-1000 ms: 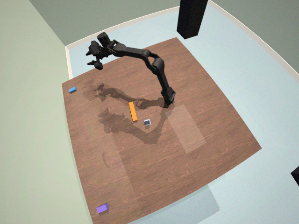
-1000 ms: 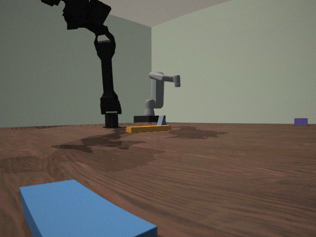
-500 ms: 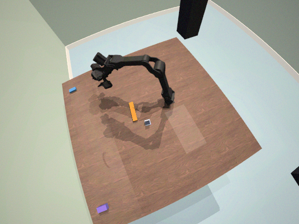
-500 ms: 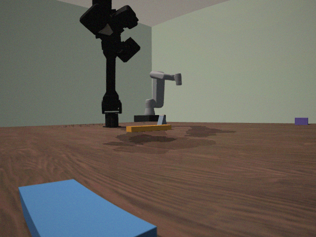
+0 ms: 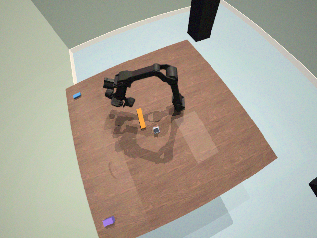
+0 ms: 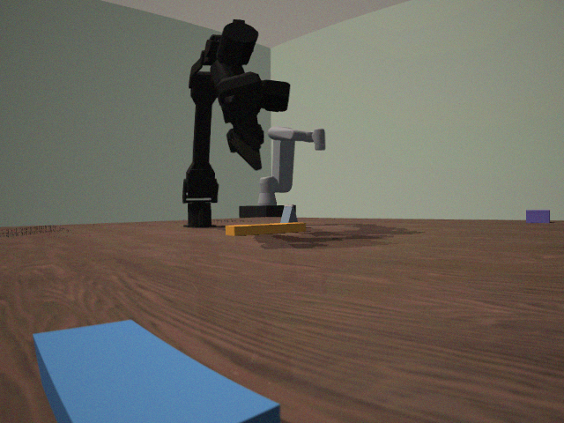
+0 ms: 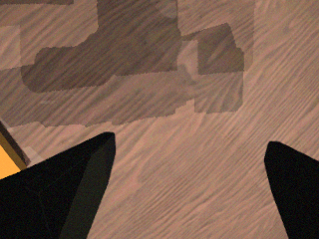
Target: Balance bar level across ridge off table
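One gripper (image 5: 124, 102), jaws apart and holding nothing, hung above the table (image 5: 204, 163). Orange bar (image 5: 140, 118) lay flat just beside it; ridge (image 5: 156, 130) sat past the bar's far end.

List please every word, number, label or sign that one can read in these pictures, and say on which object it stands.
None: no view shows readable text.
The orange bar, the blue-grey ridge, the blue block and the purple block are plain coloured surfaces.
The black arm and its open pincer carry no visible marking.
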Controlling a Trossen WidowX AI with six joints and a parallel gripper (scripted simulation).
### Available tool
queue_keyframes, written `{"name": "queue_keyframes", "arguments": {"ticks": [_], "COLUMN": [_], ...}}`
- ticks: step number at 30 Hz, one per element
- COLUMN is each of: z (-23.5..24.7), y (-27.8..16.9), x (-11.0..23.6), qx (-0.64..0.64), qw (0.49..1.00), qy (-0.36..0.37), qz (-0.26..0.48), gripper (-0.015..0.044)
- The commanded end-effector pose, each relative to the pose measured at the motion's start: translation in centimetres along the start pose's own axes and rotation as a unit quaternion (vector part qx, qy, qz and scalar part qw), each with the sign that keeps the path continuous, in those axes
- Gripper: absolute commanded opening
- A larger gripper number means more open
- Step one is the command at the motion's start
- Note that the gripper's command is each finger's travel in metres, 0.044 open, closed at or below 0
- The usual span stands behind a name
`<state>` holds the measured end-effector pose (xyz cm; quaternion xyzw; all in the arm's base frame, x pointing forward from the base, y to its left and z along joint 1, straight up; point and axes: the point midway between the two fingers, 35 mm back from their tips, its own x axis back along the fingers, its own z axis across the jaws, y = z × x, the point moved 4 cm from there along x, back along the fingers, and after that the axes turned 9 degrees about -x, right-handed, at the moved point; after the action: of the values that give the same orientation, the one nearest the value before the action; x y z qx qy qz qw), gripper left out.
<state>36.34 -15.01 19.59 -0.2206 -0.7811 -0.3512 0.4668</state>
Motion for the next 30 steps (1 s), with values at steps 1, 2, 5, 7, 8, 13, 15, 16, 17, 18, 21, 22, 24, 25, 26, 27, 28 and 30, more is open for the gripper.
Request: {"name": "queue_keyframes", "arguments": {"ticks": [1, 2, 5, 7, 8, 13, 15, 16, 17, 18, 21, 22, 24, 25, 26, 27, 28, 30], "z": [3.1, 4.0, 6.4, 8.0, 8.8, 11.4, 11.4, 11.4, 11.4, 11.5, 11.7, 11.9, 12.3, 12.5, 12.6, 12.8, 12.8, 12.8], "y": [0.1, 0.1, 0.0, -0.2, -0.3, -0.7, -0.7, -0.7, -0.7, -0.8, -1.1, -1.3, -1.7, -1.9, -2.1, -2.2, -2.2, -2.2], "x": [-0.3, -0.4, -0.4, -0.4, -0.3, 0.1, 0.1, 0.1, 0.1, -0.1, -1.0, -1.6, -2.6, -3.1, -3.6, -3.9, -4.0, -4.0], "qx": [0.068, 0.086, 0.140, 0.178, 0.196, 0.262, 0.262, 0.262, 0.262, 0.262, 0.262, 0.262, 0.263, 0.263, 0.263, 0.263, 0.263, 0.263], "qw": [0.996, 0.993, 0.982, 0.971, 0.965, 0.937, 0.937, 0.937, 0.937, 0.937, 0.937, 0.937, 0.937, 0.937, 0.937, 0.937, 0.937, 0.937], "qy": [0.048, 0.061, 0.103, 0.131, 0.145, 0.194, 0.194, 0.194, 0.194, 0.194, 0.194, 0.194, 0.194, 0.194, 0.194, 0.194, 0.194, 0.194], "qz": [0.037, 0.046, 0.072, 0.088, 0.096, 0.122, 0.122, 0.122, 0.122, 0.122, 0.122, 0.122, 0.122, 0.122, 0.122, 0.122, 0.122, 0.122], "gripper": [0.0315, 0.0315, 0.0315, 0.0315, 0.0315, 0.0315, 0.0315, 0.0315, 0.0315, 0.0315, 0.0315, 0.0315, 0.0315, 0.0315, 0.0315, 0.0315, 0.0315, 0.0315]}}
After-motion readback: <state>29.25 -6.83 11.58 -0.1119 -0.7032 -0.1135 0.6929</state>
